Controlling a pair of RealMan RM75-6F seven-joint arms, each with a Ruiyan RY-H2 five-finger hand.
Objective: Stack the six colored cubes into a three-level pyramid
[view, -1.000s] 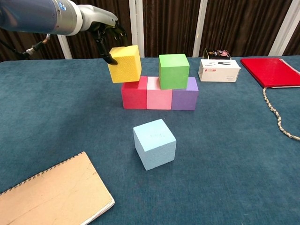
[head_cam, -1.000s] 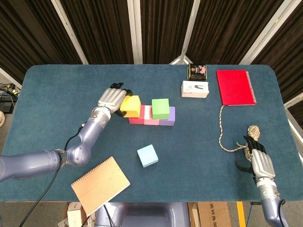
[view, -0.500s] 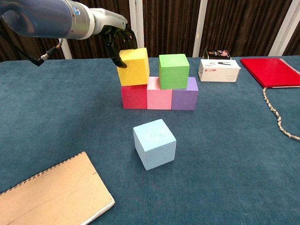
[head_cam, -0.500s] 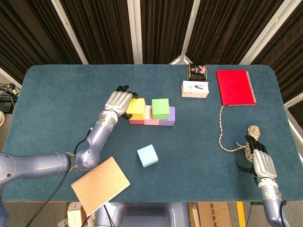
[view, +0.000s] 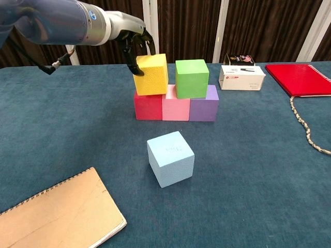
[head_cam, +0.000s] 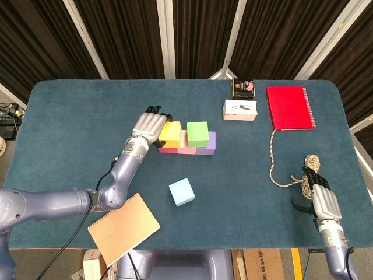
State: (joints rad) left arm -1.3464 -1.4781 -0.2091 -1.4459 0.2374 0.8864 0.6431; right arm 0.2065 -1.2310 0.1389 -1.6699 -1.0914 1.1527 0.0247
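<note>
Holding the yellow foam cube (view: pixel 151 74) in my left robot hand (head_cam: pixel 149 124), I have its dark fingers (view: pixel 131 58) curled round the cube's left and back faces. The cube sits on the bottom row, over the red foam cube (view: pixel 148 107) and partly over the pink foam cube (view: pixel 176 108), just beside the green foam cube (view: pixel 192 78); a narrow gap shows between yellow and green. The green one rests across the pink cube and the purple foam cube (view: pixel 204 108), which closes the row on the right. Nearer to me, the light blue foam cube (view: pixel 170 158) lies alone on the blue felt worktop (head_cam: pixel 76 116), well apart from the stack.

Around the work: a tan spiral notebook (view: pixel 57 214) at the near left, a small white cardboard box (view: pixel 241 77) behind the stack to the right with a dark tin (head_cam: pixel 243 88) beyond it, a red spiral notebook (head_cam: pixel 289 107) at the far right, and a coil of pale rope (head_cam: pixel 312 160) trailing from it toward my right robot hand (head_cam: pixel 322 201). That hand rests at the worktop's near right corner, fingers touching the rope; whether they clasp it, I cannot tell.
</note>
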